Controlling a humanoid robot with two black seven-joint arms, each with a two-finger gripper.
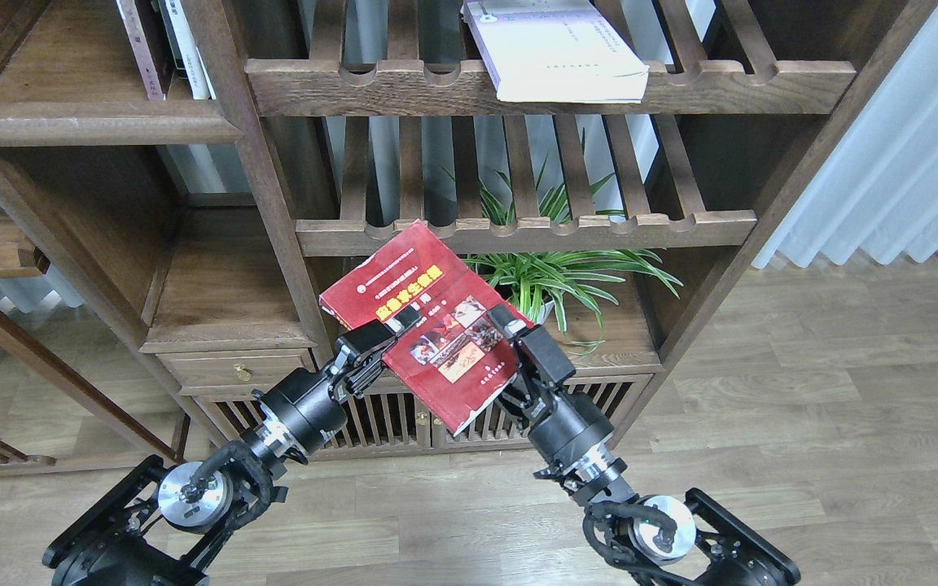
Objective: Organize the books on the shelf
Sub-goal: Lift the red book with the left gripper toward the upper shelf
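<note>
A red book (428, 321) with a yellow title and photos on its cover is held up in the air between the two arms, tilted, its top corner just in front of the scalloped rail of the lower slatted rack (526, 232). The left gripper (383, 334) is clamped on the book's left edge, one finger lying across the cover. The right gripper (514, 330) sits at the book's right edge, a finger touching the cover near the corner; whether it is pinching the book or only resting against it cannot be told.

A thick pale lavender book (554, 49) lies flat on the upper slatted rack (550, 85), its front edge jutting over the rail. On the solid wooden shelf (94, 122) at the upper left, a maroon book (143, 45) stands upright beside other pale books (188, 41), near the shelf's right end.

A green potted plant (554, 281) stands behind the red book, below the lower rack. A white curtain (892, 163) hangs at the right, over a wooden floor (803, 407).
</note>
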